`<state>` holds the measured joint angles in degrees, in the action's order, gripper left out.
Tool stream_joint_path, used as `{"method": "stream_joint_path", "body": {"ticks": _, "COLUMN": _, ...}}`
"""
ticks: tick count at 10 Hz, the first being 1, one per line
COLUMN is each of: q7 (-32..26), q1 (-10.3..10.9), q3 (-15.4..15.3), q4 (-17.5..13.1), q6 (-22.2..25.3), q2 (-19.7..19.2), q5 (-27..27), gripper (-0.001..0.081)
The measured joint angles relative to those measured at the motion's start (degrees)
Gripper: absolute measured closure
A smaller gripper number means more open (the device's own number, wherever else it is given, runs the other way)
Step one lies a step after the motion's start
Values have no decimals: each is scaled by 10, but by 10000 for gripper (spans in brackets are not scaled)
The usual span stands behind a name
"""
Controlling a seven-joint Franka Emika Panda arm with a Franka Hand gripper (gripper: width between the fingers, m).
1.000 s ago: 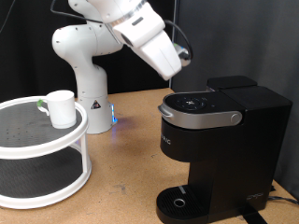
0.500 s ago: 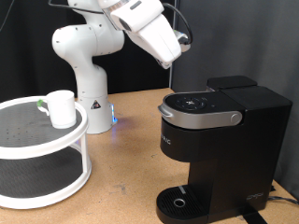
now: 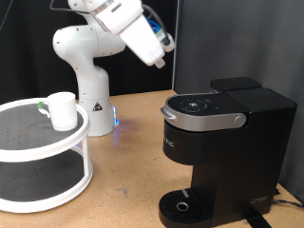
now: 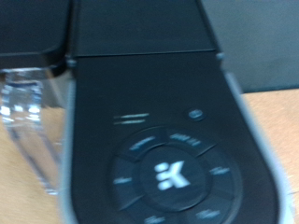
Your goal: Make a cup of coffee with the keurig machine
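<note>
The keurig machine (image 3: 220, 152) stands at the exterior view's right, matte black, lid shut, silver handle at the front and a round drip tray at its base. The wrist view looks down on its top buttons (image 4: 173, 177). The cup (image 3: 62, 110), a small white mug with a green-tinted handle, stands on the top tier of a white round rack (image 3: 38, 152) at the exterior view's left. The white arm's hand (image 3: 152, 43) is high in the air, above and left of the machine. The gripper fingers do not show clearly in either view. Nothing shows between them.
The robot's white base (image 3: 85, 76) stands at the back on the wooden table (image 3: 128, 176). A clear water tank (image 4: 28, 112) shows beside the machine in the wrist view. A black curtain hangs behind.
The arm's hand has risen and moved toward the exterior view's left, away from the machine's top. The cup and machine have not moved.
</note>
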<state>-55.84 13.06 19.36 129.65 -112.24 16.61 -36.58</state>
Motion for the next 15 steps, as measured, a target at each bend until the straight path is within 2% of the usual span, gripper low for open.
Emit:
{"method": "stream_joint_path", "body": {"ticks": 2, "q7": 34, "q1": -15, "q3": 9, "q4": 16, "q6": 49, "q2": 27, "q5": 4, "gripper": 805}}
{"method": "stream_joint_path", "body": {"ticks": 3, "q7": 31, "q1": -14, "q3": 9, "q4": 16, "q6": 46, "q2": 26, "q5": 4, "gripper": 805}}
{"method": "stream_joint_path", "body": {"ticks": 4, "q7": 30, "q1": -14, "q3": 6, "q4": 24, "q6": 6, "q2": 29, "q5": -7, "gripper": 805}}
{"method": "stream_joint_path", "body": {"ticks": 6, "q7": 30, "q1": -15, "q3": 2, "q4": 65, "q6": -88, "q2": 50, "q5": -29, "gripper": 805}}
{"method": "stream_joint_path", "body": {"ticks": 7, "q7": 30, "q1": -19, "q3": 3, "q4": 86, "q6": -115, "q2": 67, "q5": -31, "gripper": 805}}
{"method": "stream_joint_path", "body": {"ticks": 8, "q7": 30, "q1": -24, "q3": 5, "q4": 103, "q6": -121, "q2": 84, "q5": -31, "gripper": 805}}
{"method": "stream_joint_path", "body": {"ticks": 11, "q7": 30, "q1": -48, "q3": 17, "q4": 133, "q6": -111, "q2": 136, "q5": -27, "gripper": 805}}
{"method": "stream_joint_path", "body": {"ticks": 15, "q7": 31, "q1": -77, "q3": 31, "q4": 136, "q6": -39, "q2": 174, "q5": 12, "gripper": 805}}
